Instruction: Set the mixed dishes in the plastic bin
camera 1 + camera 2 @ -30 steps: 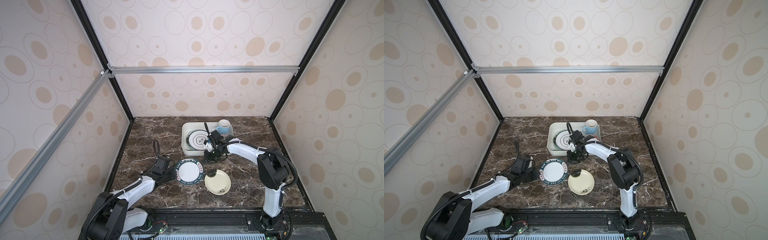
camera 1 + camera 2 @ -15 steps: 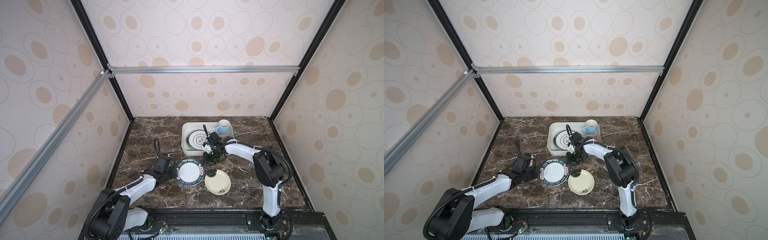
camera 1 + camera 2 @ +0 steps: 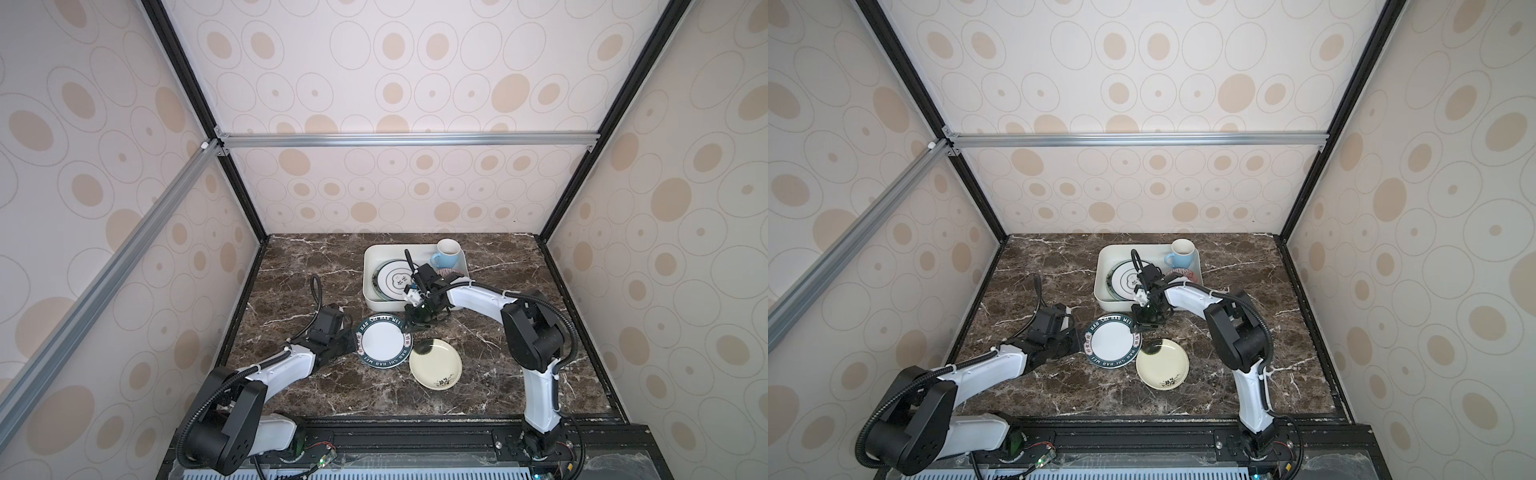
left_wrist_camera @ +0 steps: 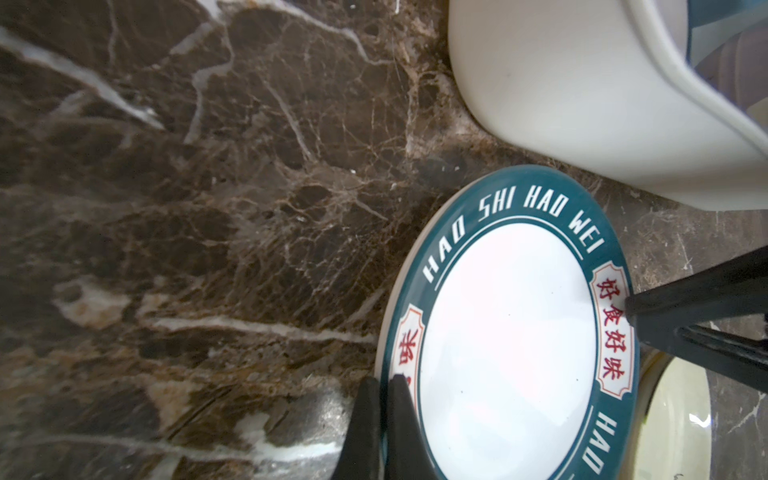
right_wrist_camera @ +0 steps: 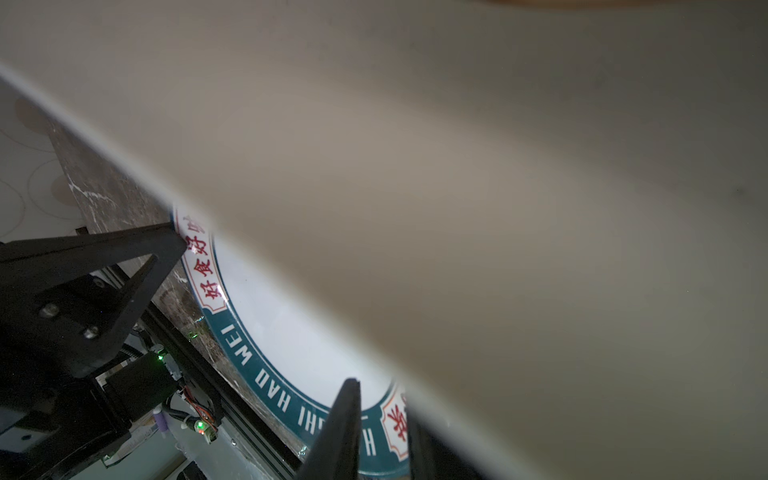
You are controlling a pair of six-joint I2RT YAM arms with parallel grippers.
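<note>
**Plate Pinched at Its Rim, Bin Wall Close By**

The left pincer (image 4: 382,384) is closed on the rim of the teal-banded plate (image 3: 381,341), which lies on the table (image 3: 291,291) between the two pincers. The opposite rim is touched by one finger of the right pincer (image 3: 410,327); whether that pincer is gripping the plate or merely resting against it cannot be told. Just behind the right pincer the white bin (image 3: 371,302) is found, in which a patterned plate (image 3: 392,279), a blue mug (image 3: 448,254) and part of a bowl (image 3: 1181,274) are seen.

The plate is glazed, hard and smooth, with a thin raised rim, so little surface is offered to the fingers. If it is lifted from one edge, a slip or a downward swing may be expected. A cream plate (image 3: 436,368) lies just beside the right pincer, and its edge is met or slightly overlapped by the teal rim; it could be dragged or chipped. The bin is smooth plastic with rounded corners and a flared lip, against which the plate may be knocked if it is not raised enough.
</note>
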